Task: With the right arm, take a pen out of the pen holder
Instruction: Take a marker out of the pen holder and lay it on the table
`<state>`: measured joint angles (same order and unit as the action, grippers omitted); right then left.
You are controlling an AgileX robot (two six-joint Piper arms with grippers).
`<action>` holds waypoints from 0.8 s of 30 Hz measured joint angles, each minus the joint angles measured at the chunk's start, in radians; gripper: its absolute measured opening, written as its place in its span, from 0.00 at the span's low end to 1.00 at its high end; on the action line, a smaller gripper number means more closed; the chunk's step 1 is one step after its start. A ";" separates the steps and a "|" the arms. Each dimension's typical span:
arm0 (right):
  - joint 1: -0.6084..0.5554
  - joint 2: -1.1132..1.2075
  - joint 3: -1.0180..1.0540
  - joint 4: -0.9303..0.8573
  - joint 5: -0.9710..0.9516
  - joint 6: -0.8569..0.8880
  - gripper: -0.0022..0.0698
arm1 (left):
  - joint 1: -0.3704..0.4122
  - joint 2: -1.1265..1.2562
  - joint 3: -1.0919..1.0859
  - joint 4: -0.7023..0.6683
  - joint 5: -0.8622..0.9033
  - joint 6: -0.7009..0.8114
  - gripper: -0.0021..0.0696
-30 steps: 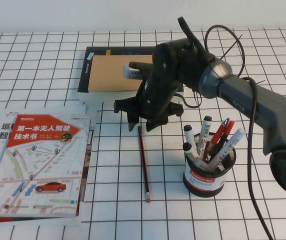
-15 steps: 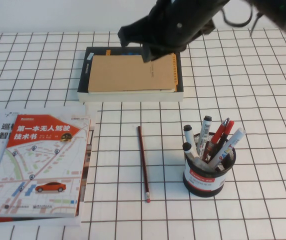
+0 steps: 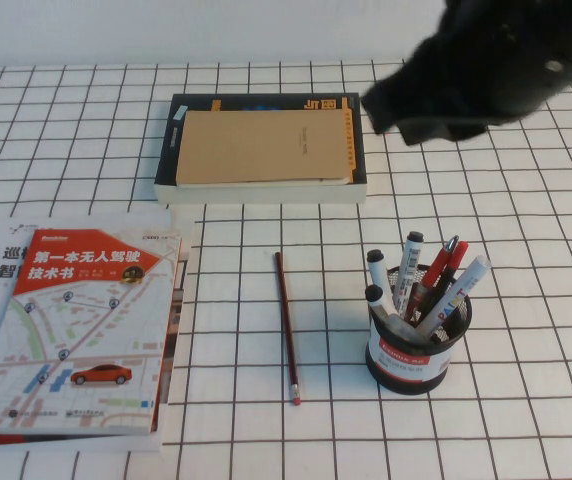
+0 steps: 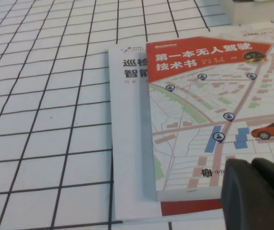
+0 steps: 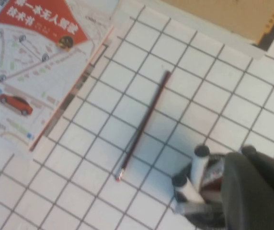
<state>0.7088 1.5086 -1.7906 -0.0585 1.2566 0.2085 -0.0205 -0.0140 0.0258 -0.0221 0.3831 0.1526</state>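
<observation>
Bright, even, diffuse light with no glare and only faint soft shadows by the pen holder (image 3: 418, 345); right arm (image 3: 486, 70) motion-smeared at 1 o'clock in high view, right wrist view soft throughout, left gripper (image 4: 252, 182) defocused at 5 o'clock.

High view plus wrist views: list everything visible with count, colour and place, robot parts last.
table: one, white with black grid
pen holder: one, black mesh, front right
pens: several, white, black and red, standing in the pen holder
pencil: one, dark red, lying left of the pen holder
map-cover book: one, red and white, front left
white book: one, beneath it
tan notebook: one, far centre
black book: one, beneath the notebook
left pincer: one, black, above the map-cover book
right pincer: one, black, shut, raised at far right
</observation>
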 joint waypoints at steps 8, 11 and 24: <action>0.000 -0.371 0.487 0.004 -0.120 0.000 0.01 | 0.000 0.000 0.000 0.000 0.000 0.000 0.02; 0.000 -0.479 0.635 0.029 -0.129 0.002 0.01 | 0.000 0.000 0.000 0.000 0.000 0.000 0.02; 0.000 -0.829 1.070 -0.011 -0.351 0.052 0.01 | 0.000 0.000 0.000 0.000 0.000 0.000 0.02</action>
<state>0.7088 0.6798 -0.7208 -0.0698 0.9058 0.2609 -0.0205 -0.0140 0.0258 -0.0221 0.3831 0.1526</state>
